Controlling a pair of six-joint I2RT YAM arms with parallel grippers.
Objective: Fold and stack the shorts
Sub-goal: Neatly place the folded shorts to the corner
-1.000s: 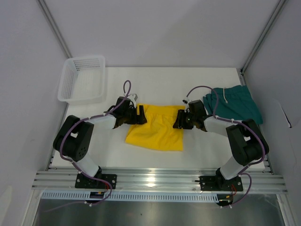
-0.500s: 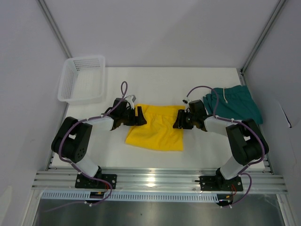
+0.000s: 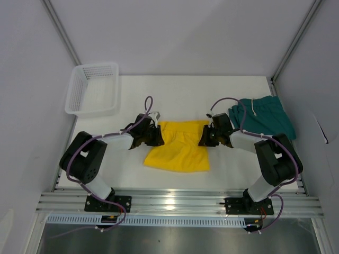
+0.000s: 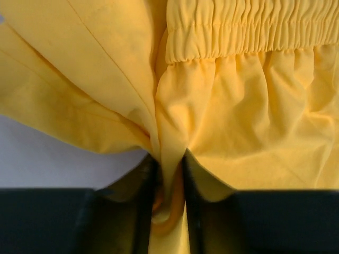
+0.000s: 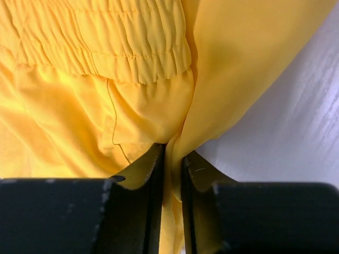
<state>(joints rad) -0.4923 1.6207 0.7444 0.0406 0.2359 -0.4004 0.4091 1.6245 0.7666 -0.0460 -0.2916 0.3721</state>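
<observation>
Yellow shorts [image 3: 179,151] pinched by both arms' fingers [image 4: 145,211] [image 5: 154,211], one teal pair [image 3: 265,120], seemingly folded

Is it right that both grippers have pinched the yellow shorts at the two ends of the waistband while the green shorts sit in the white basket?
Not quite. The green shorts lie on the table at the far right, as the top view shows; the basket holds no shorts. The left gripper and right gripper do pinch the yellow shorts.

Yellow shorts [image 3: 178,150] lie mid-table; teal shorts [image 3: 263,119] folded far right.
</observation>
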